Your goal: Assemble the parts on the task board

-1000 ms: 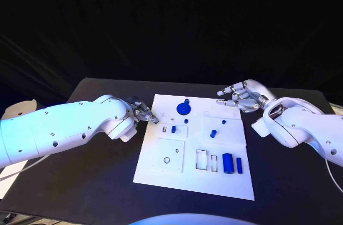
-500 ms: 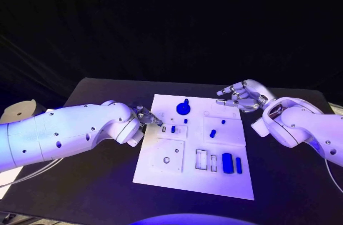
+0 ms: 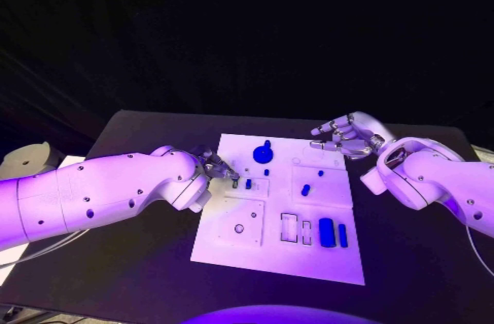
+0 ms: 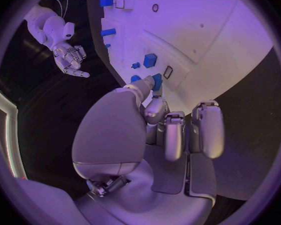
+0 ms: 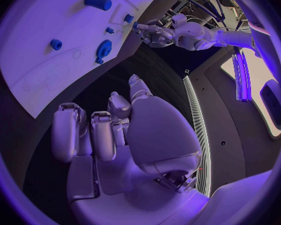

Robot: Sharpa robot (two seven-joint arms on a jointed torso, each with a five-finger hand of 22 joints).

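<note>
Head view: my left hand [image 3: 213,165] is at the task board's [image 3: 247,245] left edge, fingertips pinching a small blue part [image 4: 157,81]. My right hand [image 3: 348,139] hovers past the far right corner, fingers loosely curled, holding nothing.

Two bulky white arms are seen, their shells smooth, rounded and glossy — the left arm [image 3: 103,199] dotted with small dark screw holes along its casing, the right arm [image 3: 437,181] marked likewise near its wrist. A thin pale cable is seen trailing below the left arm. Each arm is ended by a silver, metallic hand: the left hand [image 3: 214,165] and the right hand [image 3: 348,138] are built of blocky segmented fingers [image 4: 173,135] — broad rounded palm plates are shown in the wrist views.
</note>
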